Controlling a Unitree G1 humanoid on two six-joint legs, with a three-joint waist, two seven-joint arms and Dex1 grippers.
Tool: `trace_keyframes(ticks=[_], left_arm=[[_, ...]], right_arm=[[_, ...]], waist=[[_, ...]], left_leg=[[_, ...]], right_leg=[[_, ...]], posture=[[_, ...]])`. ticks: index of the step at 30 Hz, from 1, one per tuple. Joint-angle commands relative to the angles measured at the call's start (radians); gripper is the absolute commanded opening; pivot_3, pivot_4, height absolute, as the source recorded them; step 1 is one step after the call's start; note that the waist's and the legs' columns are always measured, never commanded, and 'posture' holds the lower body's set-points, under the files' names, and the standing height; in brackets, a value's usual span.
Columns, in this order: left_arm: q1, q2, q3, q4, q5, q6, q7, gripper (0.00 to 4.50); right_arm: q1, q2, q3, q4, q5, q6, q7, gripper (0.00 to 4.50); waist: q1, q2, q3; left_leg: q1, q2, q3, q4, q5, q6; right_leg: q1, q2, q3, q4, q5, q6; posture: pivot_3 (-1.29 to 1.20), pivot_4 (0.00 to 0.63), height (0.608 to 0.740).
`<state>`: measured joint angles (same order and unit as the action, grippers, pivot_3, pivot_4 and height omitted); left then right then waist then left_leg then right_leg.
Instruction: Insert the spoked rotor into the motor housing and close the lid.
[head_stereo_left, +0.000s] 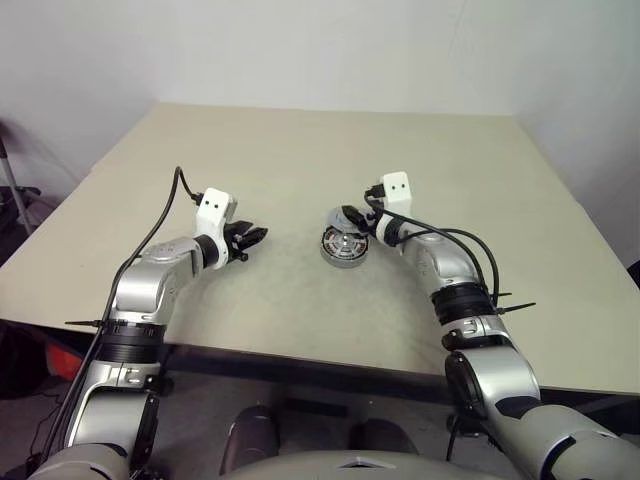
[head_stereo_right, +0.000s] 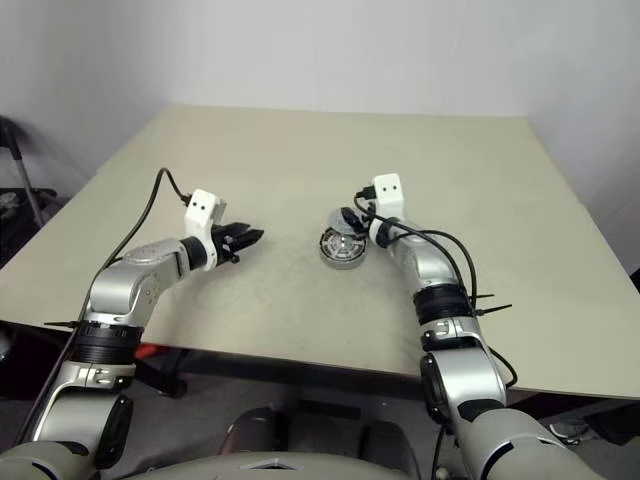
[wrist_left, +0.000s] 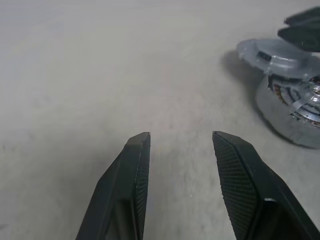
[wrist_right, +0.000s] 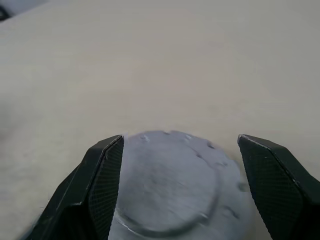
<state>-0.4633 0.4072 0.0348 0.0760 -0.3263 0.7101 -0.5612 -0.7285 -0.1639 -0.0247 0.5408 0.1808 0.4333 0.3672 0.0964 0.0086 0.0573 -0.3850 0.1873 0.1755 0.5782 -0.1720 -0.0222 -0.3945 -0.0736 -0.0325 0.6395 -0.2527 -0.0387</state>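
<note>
Two black fingers of my right gripper (wrist_right: 180, 150) are clasping the grey notched metal lid (wrist_right: 172, 187) by its stiff, slippery rim, tilted over the round copper-wound motor housing (head_stereo_left: 345, 247) mid-table. My left gripper (wrist_left: 180, 145) is hovering open and empty, left of it.

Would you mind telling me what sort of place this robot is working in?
Probably a plain test room or lab rather than a factory: a bare beige table stands against blank white walls, with just a small motor housing and its grey lid laid out for practice.
</note>
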Motion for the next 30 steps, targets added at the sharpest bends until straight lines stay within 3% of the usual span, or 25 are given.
trace_keyframes(ticks=[1, 5, 18, 24, 27, 30], left_arm=[[-0.016, 0.008, 0.007, -0.046, 0.002, -0.006, 0.007, 2.07], [-0.004, 0.008, 0.0, -0.063, 0.006, -0.007, 0.012, 2.07], [-0.004, 0.006, -0.014, -0.069, 0.009, -0.01, 0.024, 2.07], [-0.004, 0.004, -0.013, -0.066, 0.013, -0.015, 0.027, 2.07], [-0.01, 0.004, -0.011, -0.06, 0.017, -0.019, 0.028, 2.12], [-0.012, 0.003, -0.007, -0.052, 0.019, -0.021, 0.031, 2.12]], right_arm=[[-0.031, 0.009, 0.0, 0.026, -0.009, -0.045, 0.005, 3.73], [-0.044, 0.014, -0.041, 0.123, 0.014, -0.052, 0.01, 3.73], [-0.008, -0.018, 0.072, 0.065, -0.079, -0.072, 0.095, 3.73], [-0.033, -0.018, 0.051, 0.122, -0.077, -0.028, 0.066, 3.73], [-0.04, -0.02, 0.041, 0.135, -0.072, -0.025, 0.066, 3.16], [-0.044, -0.022, 0.031, 0.118, -0.061, -0.026, 0.081, 3.14]], waist=[[0.001, 0.0, 0.0], [0.0, 0.0, 0.0], [0.0, 0.0, 0.0], [-0.001, 0.0, 0.0], [-0.001, -0.001, 0.0], [0.0, -0.001, 0.0]], left_leg=[[0.0, 0.0, 0.0, 0.0, 0.0, 0.0], [0.0, 0.0, 0.0, 0.001, 0.0, 0.001], [0.003, 0.0, 0.0, 0.001, -0.001, 0.001], [0.004, 0.0, 0.0, 0.001, -0.001, 0.001], [0.005, 0.0, 0.0, 0.001, -0.001, 0.001], [0.006, 0.0, 0.0, 0.001, -0.001, 0.001]], right_leg=[[0.0, 0.0, 0.0, 0.0, 0.0, 0.0], [0.001, 0.0, 0.0, 0.0, 0.0, 0.0], [0.003, 0.0, 0.0, 0.0, 0.0, 0.0], [0.004, 0.0, 0.0, 0.0, 0.0, 0.0], [0.005, 0.0, 0.0, 0.0, 0.0, 0.0], [0.006, 0.0, 0.0, 0.0, 0.0, 0.0]], posture=[[0.0, 0.0, 0.74], [0.0, 0.0, 0.74], [0.0, 0.0, 0.74], [0.0, 0.0, 0.74], [0.0, 0.0, 0.74], [0.0, 0.0, 0.74]])
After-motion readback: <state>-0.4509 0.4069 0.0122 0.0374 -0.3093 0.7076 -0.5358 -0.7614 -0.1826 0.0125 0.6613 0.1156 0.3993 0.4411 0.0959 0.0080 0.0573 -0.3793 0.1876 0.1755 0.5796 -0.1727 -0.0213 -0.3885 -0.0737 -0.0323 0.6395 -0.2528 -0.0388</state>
